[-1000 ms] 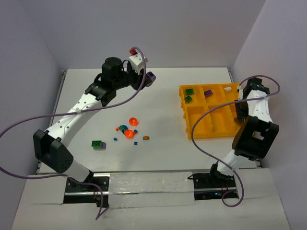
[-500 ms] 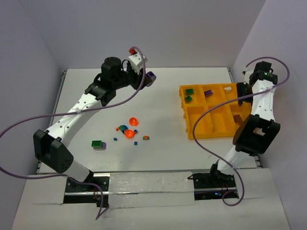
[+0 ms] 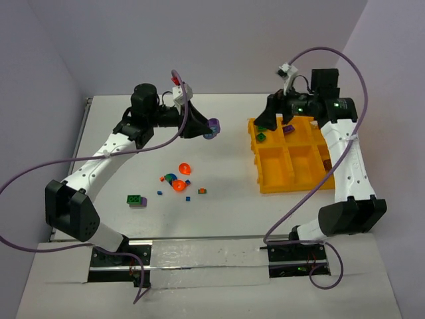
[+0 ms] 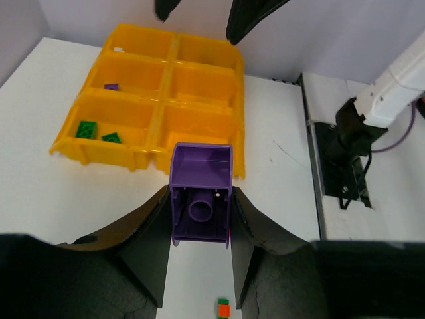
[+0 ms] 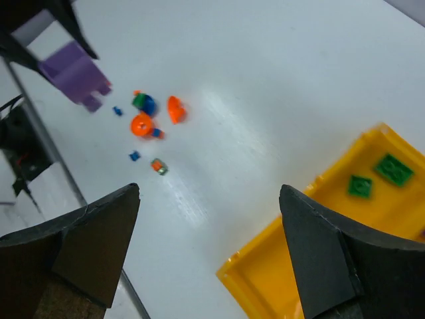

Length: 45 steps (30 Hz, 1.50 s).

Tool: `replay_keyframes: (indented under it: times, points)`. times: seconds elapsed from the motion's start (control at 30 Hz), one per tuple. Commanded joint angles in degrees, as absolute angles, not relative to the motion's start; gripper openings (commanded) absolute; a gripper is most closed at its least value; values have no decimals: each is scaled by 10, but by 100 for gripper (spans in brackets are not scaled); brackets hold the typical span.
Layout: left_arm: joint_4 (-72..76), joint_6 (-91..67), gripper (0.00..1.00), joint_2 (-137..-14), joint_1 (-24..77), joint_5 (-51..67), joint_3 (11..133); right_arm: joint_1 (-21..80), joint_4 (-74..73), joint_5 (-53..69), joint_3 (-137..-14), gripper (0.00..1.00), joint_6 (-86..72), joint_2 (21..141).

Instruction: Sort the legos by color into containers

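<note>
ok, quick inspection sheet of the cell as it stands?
Surface: white table, matte.
Job's things: yellow-orange six-compartment plastic tray holds two green bricks and one purple piece; orange dishes, tiny bits and a green-on-purple brick loose on table.
Clutter: nothing seen.
Grippers: left gripper shut on large purple hollow brick; right gripper open, empty.
Cables: purple cables loop off both arms; right one crosses the tray in top view.
Surroundings: pale walls on three sides.

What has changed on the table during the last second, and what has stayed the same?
The right arm swung from the right side of the tray across to its far-left corner; the right claw hangs there open and empty. The left claw, shut on the purple brick, shifted a little toward the tray. The tray, the orange dishes and the green brick did not move.
</note>
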<state>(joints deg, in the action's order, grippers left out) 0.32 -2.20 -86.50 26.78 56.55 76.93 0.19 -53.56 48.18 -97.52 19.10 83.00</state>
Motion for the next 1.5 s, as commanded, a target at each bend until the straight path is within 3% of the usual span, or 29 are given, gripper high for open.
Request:
replay_keyframes:
  times: [0.0, 0.17, 0.53, 1.03, 1.17, 1.2, 1.23, 1.27, 1.33, 1.37, 1.47]
  points:
    - [-35, 79, 0, -852, 268, 650, 808, 68, -453, 600, -990, 93, 207, 836]
    - [-101, 154, 0, -851, 272, 648, 820, 125, -514, 625, -1063, 93, 274, 883]
    - [-130, 193, 1, -851, 284, 650, 825, 229, -517, 595, -1054, 93, 335, 896]
    - [-124, 194, 1, -844, 286, 642, 825, 259, -564, 550, -1054, 84, 414, 924]
    - [-118, 190, 1, -843, 285, 639, 824, 260, -573, 547, -1056, 73, 422, 930]
    - [-118, 190, 1, -844, 285, 638, 824, 261, -572, 546, -1056, 67, 421, 931]
    - [-117, 190, 1, -843, 285, 636, 824, 262, -568, 542, -1056, 55, 420, 931]
    - [-117, 189, 1, -843, 284, 635, 824, 262, -568, 542, -1054, 54, 418, 931]
    - [-113, 185, 1, -843, 284, 631, 824, 263, -559, 532, -1049, 36, 415, 929]
    - [-112, 183, 2, -843, 285, 629, 824, 264, -557, 530, -1050, 35, 414, 929]
    - [-99, 153, 22, -844, 284, 609, 822, 264, -555, 521, -1055, 13, 407, 931]
